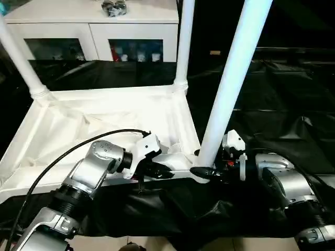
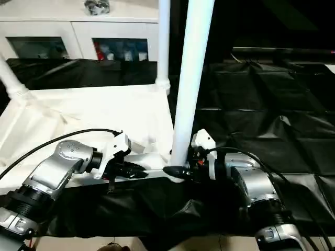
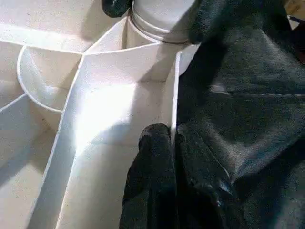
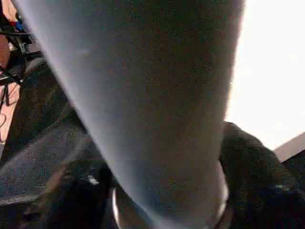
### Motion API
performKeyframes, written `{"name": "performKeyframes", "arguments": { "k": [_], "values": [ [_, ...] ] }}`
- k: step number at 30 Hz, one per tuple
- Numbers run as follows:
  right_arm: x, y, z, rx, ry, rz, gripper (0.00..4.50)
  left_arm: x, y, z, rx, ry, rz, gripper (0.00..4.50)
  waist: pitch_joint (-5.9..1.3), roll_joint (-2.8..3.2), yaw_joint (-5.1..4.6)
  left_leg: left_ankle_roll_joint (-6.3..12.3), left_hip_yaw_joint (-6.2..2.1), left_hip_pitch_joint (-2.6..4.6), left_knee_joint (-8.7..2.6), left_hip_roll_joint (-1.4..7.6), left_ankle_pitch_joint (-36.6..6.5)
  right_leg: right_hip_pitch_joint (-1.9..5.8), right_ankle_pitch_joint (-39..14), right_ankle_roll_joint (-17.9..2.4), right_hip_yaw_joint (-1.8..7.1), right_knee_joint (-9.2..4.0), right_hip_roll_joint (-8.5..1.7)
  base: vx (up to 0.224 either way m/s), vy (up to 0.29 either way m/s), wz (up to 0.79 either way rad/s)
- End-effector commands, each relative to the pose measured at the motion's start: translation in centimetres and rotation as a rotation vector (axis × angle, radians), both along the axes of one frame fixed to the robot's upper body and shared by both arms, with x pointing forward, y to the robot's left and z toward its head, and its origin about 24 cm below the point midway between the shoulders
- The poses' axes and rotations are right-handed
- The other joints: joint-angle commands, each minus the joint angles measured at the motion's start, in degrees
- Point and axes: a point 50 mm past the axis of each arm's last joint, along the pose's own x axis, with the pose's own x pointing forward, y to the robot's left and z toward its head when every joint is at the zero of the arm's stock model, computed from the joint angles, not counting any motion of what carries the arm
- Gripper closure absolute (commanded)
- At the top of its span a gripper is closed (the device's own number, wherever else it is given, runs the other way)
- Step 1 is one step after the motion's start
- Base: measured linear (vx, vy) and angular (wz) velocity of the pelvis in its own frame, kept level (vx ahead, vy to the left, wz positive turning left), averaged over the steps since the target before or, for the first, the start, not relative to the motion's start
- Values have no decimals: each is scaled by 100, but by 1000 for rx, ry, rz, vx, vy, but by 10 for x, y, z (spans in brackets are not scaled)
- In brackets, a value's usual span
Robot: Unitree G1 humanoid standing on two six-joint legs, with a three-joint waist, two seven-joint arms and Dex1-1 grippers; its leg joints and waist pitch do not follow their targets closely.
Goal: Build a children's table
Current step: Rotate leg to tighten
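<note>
Lying upside down on a black sheet [image 1: 282, 104], the white plastic rectangular tabletop [image 1: 104, 130] shows its ribbed underside, its open compartments holding nothing. Three long white tapered tube legs stand in corner sockets: a far-left leg [image 1: 18, 57], a far-right leg [image 1: 184, 42], and a tilted near-right leg [image 1: 230, 83]. At the tabletop's near rim, the left gripper [image 1: 166, 172] is clenched on the thin edge wall beside the near-right socket. The right gripper [image 1: 205, 172] straddles that leg's base; whether it grips cannot be told. Beyond the tabletop stands a white glass-doored cabinet [image 1: 94, 26]. No writing is legible.
</note>
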Motion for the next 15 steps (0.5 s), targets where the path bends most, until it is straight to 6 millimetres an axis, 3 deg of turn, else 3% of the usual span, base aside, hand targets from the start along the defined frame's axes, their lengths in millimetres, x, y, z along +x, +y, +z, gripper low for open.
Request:
{"name": "performKeyframes", "arguments": {
  "k": [1, 3, 7, 11, 15],
  "values": [
    [-16, 23, -13, 5, 68, 145, 154, 8, -13, 23, -85, -99, -20, 450, -318, -37, -30, 14, -142, 168, -475, 320, -1906, 168, -1814, -1262, 182, -430, -287, 0, 0, 0],
    [-14, 25, -12, 6, 45, 120, 180, 10, -13, 21, -78, -103, 5, 450, -328, -40, -29, 17, -141, 170, -471, 319, -1873, 170, -1707, -1279, 181, -419, -286, 0, 0, 0],
    [-11, 26, -14, 13, 47, 63, 190, 14, -15, 19, -68, -115, 68, 450, -328, -33, -36, 45, -134, 157, -461, 307, -1775, 179, -1565, -1329, 181, -410, -284, 0, 0, 0],
    [5, 30, -22, -8, 34, -177, 191, 22, -24, 16, -65, -132, 191, 450, -308, -41, -64, -30, -148, 162, -474, 297, -1916, 159, -1914, -1246, 183, -447, -298, 0, 0, 0],
    [19, 36, -33, -47, 60, -434, 191, 28, -38, 16, -84, -131, 282, 450, -293, -55, -169, -225, -188, 176, -496, 278, -2205, 137, -2511, -1047, 162, -494, -307, 0, 0, 0]
  ]
}}
